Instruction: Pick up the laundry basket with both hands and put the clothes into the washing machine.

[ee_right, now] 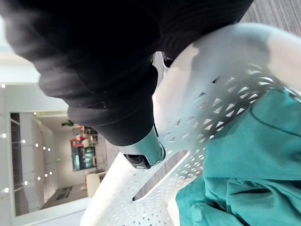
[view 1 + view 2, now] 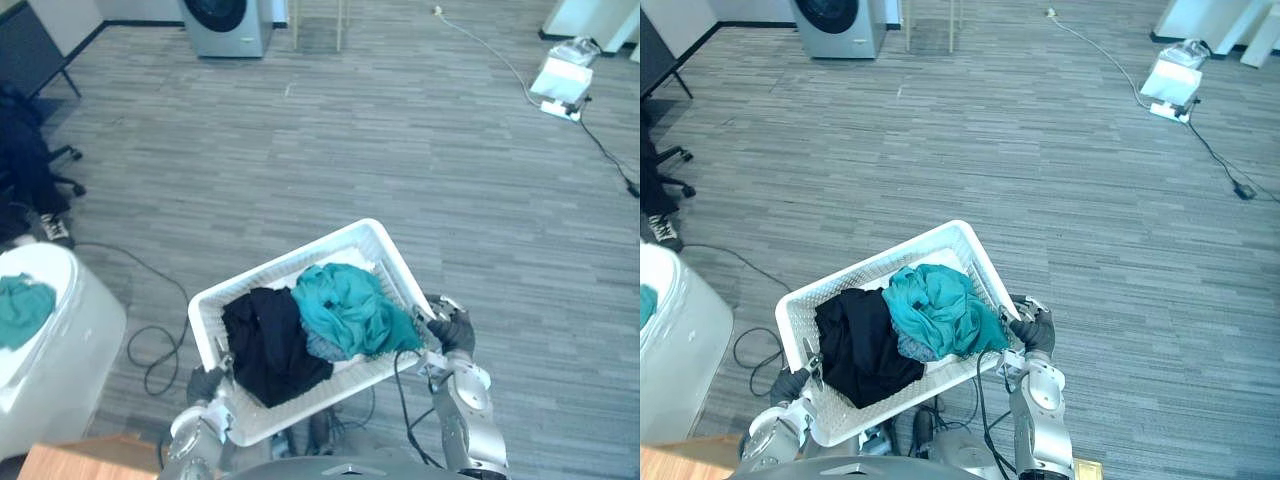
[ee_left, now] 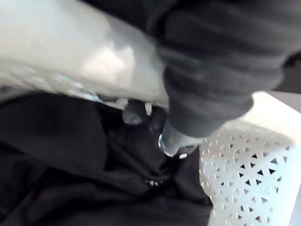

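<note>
**Laundry Basket Aloft, Washer Across the Room**

Looks over grey plank floor (image 2: 400,150) to a grey front-loading washing machine (image 2: 225,25) at the far wall. Carries, well apart from it, a white perforated plastic laundry basket (image 2: 280,268) with a crumpled black garment (image 2: 265,345) beside teal cloth (image 2: 350,305). Grips the end rims, left hand (image 2: 205,383) and right hand (image 2: 455,332) fingers curled round them.

The grey plank floor (image 2: 400,150) has a silver washing machine with a round dark door (image 2: 225,25) standing far off. A small white box (image 2: 562,80) sits far right. A black chair on wheels (image 2: 60,153) and a big white tub (image 2: 60,330) stand at the left.
</note>
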`<state>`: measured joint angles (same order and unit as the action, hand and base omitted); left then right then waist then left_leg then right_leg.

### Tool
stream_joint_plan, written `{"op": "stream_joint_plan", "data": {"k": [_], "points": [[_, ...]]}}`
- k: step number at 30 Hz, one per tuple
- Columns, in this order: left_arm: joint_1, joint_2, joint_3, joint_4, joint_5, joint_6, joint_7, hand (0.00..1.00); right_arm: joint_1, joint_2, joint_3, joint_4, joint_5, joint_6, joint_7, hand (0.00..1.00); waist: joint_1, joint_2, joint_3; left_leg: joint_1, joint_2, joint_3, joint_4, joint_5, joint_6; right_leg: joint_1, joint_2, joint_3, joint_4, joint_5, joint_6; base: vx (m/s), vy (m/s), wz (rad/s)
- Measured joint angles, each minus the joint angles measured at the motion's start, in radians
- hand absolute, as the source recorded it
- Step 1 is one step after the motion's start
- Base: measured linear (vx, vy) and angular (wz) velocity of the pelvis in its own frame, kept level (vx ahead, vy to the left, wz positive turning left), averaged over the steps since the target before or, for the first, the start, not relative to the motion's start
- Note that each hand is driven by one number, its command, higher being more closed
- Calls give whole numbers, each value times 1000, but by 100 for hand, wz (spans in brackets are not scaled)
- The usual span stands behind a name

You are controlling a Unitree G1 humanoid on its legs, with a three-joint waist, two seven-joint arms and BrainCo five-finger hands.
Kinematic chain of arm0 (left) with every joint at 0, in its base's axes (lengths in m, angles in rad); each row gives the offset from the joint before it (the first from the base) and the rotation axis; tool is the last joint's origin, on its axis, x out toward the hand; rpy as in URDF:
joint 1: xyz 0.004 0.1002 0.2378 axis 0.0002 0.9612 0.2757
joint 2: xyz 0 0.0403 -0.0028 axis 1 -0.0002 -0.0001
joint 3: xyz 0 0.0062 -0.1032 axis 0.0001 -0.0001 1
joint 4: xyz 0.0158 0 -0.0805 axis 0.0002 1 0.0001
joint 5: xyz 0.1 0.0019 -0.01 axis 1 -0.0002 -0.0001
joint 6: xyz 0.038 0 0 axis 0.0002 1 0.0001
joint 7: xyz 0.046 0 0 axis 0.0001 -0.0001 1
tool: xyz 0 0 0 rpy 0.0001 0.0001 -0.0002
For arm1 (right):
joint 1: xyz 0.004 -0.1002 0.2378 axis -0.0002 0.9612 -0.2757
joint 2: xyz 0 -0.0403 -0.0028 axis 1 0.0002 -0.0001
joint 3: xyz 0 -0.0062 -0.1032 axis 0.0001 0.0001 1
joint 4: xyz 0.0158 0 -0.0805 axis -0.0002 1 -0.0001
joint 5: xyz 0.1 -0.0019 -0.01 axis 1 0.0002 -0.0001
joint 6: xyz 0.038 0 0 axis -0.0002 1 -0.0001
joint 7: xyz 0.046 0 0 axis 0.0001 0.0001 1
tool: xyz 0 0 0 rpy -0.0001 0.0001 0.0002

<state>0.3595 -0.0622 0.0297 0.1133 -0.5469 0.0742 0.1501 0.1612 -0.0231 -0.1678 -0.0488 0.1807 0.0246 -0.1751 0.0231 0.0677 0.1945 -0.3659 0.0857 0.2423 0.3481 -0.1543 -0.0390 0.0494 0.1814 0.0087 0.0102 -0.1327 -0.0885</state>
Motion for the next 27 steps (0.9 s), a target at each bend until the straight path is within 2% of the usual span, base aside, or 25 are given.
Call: {"op": "stream_joint_plan", "data": {"k": [1, 2, 3, 4, 5, 6, 7, 9, 10, 11, 12, 13, 14, 15, 16, 17, 18, 19, 20, 21, 22, 23, 24, 25, 27], "points": [[8, -9, 16, -18, -1, -2, 0, 100, -26, -8, 18, 0, -15, -5, 3, 100, 20, -2, 1, -14, -27, -62, -38, 53, 9, 15, 2, 52, 2, -17, 0, 366, 72, -124], [15, -16, 39, -20, -7, -4, 0, 100, -27, -5, 50, 3, -30, -8, 11, 100, 34, -12, -6, -14, -42, -94, -9, 77, 66, 20, 0, 94, 48, -63, 5, 464, 116, -125], [23, -16, 56, -20, -8, -6, 0, 100, -24, 1, 66, 10, -31, -8, 18, 100, 39, -22, -12, -7, -47, -95, 0, 89, 95, 15, -2, 109, 94, -101, 22, 447, 105, -92], [31, -1, 71, -22, -9, -13, 2, 100, -18, 15, 85, 26, -32, -14, 26, 100, 46, -48, -17, 32, -53, -70, 2, 92, 105, -1, -15, 119, 196, -167, 76, 587, 83, -68], [32, 30, 79, -22, -9, -13, 13, 100, -12, 35, 90, 35, -32, -16, 33, 100, 47, -82, -26, 63, -63, -50, 6, 53, 107, -84, -30, 110, 416, -196, 212, 603, 42, -51], [28, 49, 76, -23, -11, -13, 20, 100, -6, 48, 88, 47, -32, -18, 41, 100, 42, -89, -23, 91, -62, -48, 19, 19, 109, -149, -40, 86, 597, -178, 381, 703, 35, -24], [29, 65, 75, -23, -11, -11, 25, 100, -7, 60, 87, 78, -32, -19, 43, 100, 35, -96, -19, 146, -63, -47, 39, -27, 110, -206, -67, 37, 815, -140, 387, 578, 37, -7], [41, 85, 56, -24, -11, -11, 40, 100, 0, 63, 87, 107, -31, -19, 59, 100, 32, -95, -17, 253, -61, -48, 31, -75, 112, -259, -128, -27, 1046, -125, 377, 554, 1, -11], [42, 90, 56, -28, -11, -11, 47, 100, 9, 62, 87, 104, -31, -21, 67, 100, 29, -85, -9, 336, -56, -49, -7, -96, 106, -296, -175, -66, 1121, -140, 332, 632, -52, -22], [43, 92, 57, -44, -11, -11, 52, 100, 9, 62, 87, 103, -31, -24, 70, 100, 27, -73, -4, 391, -47, -50, -50, -113, 91, -339, -217, -105, 1124, -164, 265, 594, -83, -32], [42, 96, 59, -75, -10, -11, 57, 100, 1, 60, 85, 105, -31, -22, 76, 100, 26, -63, -3, 442, -27, -47, -96, -129, 73, -408, -266, -159, 1038, -189, 152, 479, -84, -25], [40, 101, 59, -89, -10, -11, 57, 100, -7, 58, 84, 104, -31, -22, 79, 100, 22, -51, -2, 460, -11, -48, -115, -134, 66, -438, -280, -183, 947, -185, 121, 480, -123, -8], [24, 108, 67, -102, -11, -11, 55, 100, -10, 55, 77, 103, -31, -21, 82, 100, 6, -41, 2, 498, 18, -55, -147, -145, 51, -483, -287, -195, 751, -149, 118, 405, -139, 14], [10, 111, 68, -99, -11, -11, 54, 100, -8, 55, 67, 104, -31, -20, 84, 100, 1, -39, 4, 520, 30, -59, -166, -149, 45, -497, -288, -187, 638, -107, 132, 551, -236, 35], [-15, 119, 65, -86, -11, -11, 52, 100, 8, 55, 52, 104, -31, -17, 84, 100, -9, -50, 0, 561, 35, -76, -198, -150, 42, -493, -299, -165, 395, -7, 171, 587, -307, 65], [-29, 119, 63, -71, -10, -10, 41, 100, 27, 52, 41, 101, -31, -11, 83, 100, -26, -64, -5, 604, 50, -102, -203, -176, 8, -476, -319, -151, 295, 64, 198, 737, -407, 89], [-39, 116, 51, -52, -10, -10, 39, 100, 43, 52, 35, 103, -32, -3, 81, 100, -38, -57, -7, 637, 77, -136, -176, -202, -8, -467, -304, -145, 371, 107, 233, 761, -455, 92], [-41, 97, 52, -44, -6, -8, 45, 100, 63, 56, 39, 101, -32, 7, 77, 100, -40, -51, -11, 626, 117, -169, -58, -206, -4, -465, -274, -137, 465, 107, 218, 665, -412, 57], [-37, 80, 56, -44, 6, -5, 49, 100, 65, 52, 39, 99, -32, 8, 71, 100, -39, -34, -8, 595, 149, -179, 51, -198, 9, -455, -254, -160, 499, 71, 181, 680, -469, 18], [-16, 52, 59, -45, 9, -5, 49, 100, 72, 47, 39, 69, -32, 17, 65, 100, -29, 10, 6, 474, 225, -191, 355, -100, 89, -401, -197, -191, 511, 15, 141, 545, -384, -12], [-3, 40, 60, -45, 8, -4, 51, 100, 80, 45, 46, 45, -31, 20, 63, 100, -23, 32, 6, 407, 266, -196, 483, 14, 109, -374, -168, -192, 504, -5, 122, 809, -468, -55], [37, 10, 65, -46, -3, -1, 53, 100, 98, 40, 61, -5, -30, 19, 63, 100, 12, 56, 1, 252, 305, -235, 775, 164, 75, -300, -113, -178, 481, -35, 74, 681, -316, -54], [44, 0, 65, -45, -8, 0, 53, 100, 93, 36, 60, -12, -30, 19, 62, 100, 19, 58, 3, 209, 303, -239, 845, 144, 64, -270, -103, -174, 467, -43, 61, 838, -336, -51], [57, -6, 52, -45, -19, 4, 52, 100, 94, 32, 54, -12, -30, 19, 61, 100, 29, 48, 10, 103, 278, -228, 960, 77, 67, -164, -93, -171, 410, -54, 38, 709, -251, -5], [44, -4, 53, -55, -20, -1, 35, 100, 81, 22, 48, -10, -30, 18, 57, 100, 39, 18, 13, 12, 224, -144, 910, -8, 65, -24, -91, -152, 296, -45, 19, 714, -223, 3]]}}
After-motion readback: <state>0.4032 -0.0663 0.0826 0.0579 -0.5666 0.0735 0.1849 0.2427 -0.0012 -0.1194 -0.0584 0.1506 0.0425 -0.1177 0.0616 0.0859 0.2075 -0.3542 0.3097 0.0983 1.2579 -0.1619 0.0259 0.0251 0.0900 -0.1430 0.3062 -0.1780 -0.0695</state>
